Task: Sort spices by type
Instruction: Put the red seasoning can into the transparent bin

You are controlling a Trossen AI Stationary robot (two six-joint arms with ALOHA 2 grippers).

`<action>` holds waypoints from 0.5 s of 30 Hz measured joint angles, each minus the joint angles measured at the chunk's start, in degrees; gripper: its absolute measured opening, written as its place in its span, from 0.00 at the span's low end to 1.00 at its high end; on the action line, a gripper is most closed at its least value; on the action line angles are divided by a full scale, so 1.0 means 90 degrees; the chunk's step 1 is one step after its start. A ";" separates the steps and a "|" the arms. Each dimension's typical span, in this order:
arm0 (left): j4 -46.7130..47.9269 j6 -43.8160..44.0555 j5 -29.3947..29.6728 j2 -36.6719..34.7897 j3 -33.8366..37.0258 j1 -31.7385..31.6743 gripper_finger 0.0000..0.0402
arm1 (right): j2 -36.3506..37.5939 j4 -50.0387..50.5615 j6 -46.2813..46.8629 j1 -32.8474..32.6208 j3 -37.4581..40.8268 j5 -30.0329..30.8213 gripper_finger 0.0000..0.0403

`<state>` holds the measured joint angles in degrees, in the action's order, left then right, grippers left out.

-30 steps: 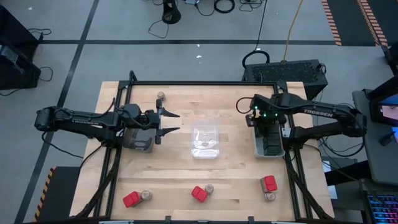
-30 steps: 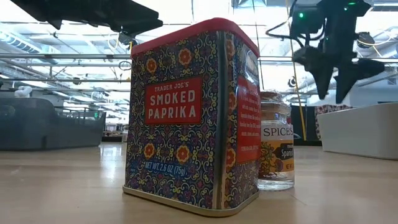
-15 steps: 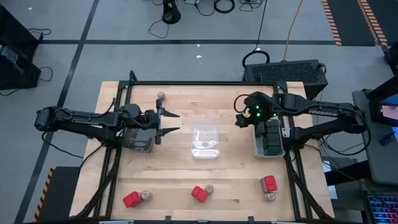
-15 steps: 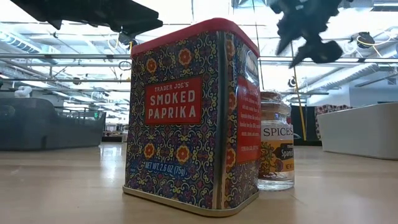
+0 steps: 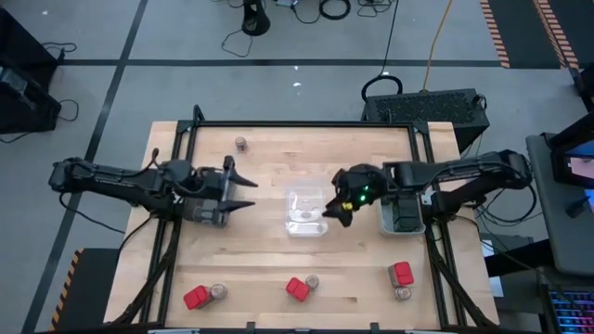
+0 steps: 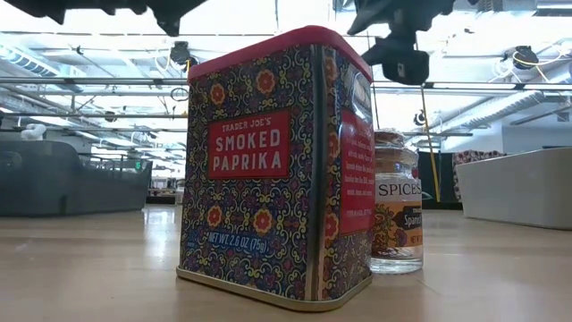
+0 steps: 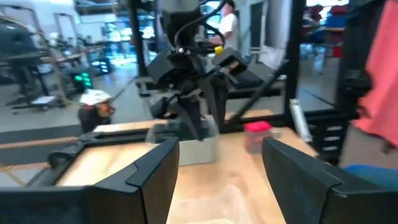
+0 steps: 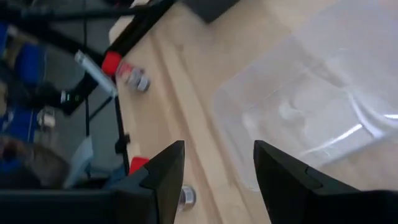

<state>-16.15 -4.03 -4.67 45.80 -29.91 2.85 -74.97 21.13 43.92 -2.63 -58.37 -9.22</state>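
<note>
Three red boxes (image 5: 195,297) (image 5: 297,289) (image 5: 401,272) stand along the near edge, each with a small jar (image 5: 218,292) (image 5: 313,280) (image 5: 402,293) beside it. Another jar (image 5: 240,143) stands at the far left. Dark boxes fill the white tray (image 5: 405,223) at the right. My right gripper (image 5: 332,210) hangs open at the right rim of the clear tray (image 5: 306,211), pointing slantwise down. My left gripper (image 5: 245,189) is open and level, left of the clear tray and above a grey tray (image 5: 210,215). The low view shows the middle red paprika tin (image 6: 277,170) and its jar (image 6: 396,215) up close.
The table's black frame (image 5: 306,123) runs along the table's edges. Bare wood lies between the trays and the near row of boxes. In the left wrist view the right arm's gripper (image 7: 193,106) shows ahead, with a person in the room behind.
My right gripper has swung from above the white tray toward the table's left, to the clear tray's right rim, rolling and tipping as it went. My left gripper has drawn back a little toward the left and near edges. Neither gripper's fingers have changed their gap.
</note>
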 joint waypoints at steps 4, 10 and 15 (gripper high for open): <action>0.0635 0.0380 0.0094 -0.0374 0.0000 0.0385 0.59 | -0.0253 -0.0171 -0.0335 -0.0389 0.0000 -0.0001 0.43; 0.0867 0.0095 0.0762 -0.0502 -0.0103 0.1210 0.59 | -0.0659 -0.0439 -0.0314 -0.0866 -0.0129 0.0040 0.43; 0.0933 -0.0285 0.1346 -0.0352 -0.0374 0.2045 0.59 | -0.1238 -0.0177 -0.0334 -0.1221 -0.1013 0.0060 0.43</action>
<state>-7.75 -6.60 7.45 42.63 -33.28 21.26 -86.12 19.54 40.91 -13.63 -67.49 -8.68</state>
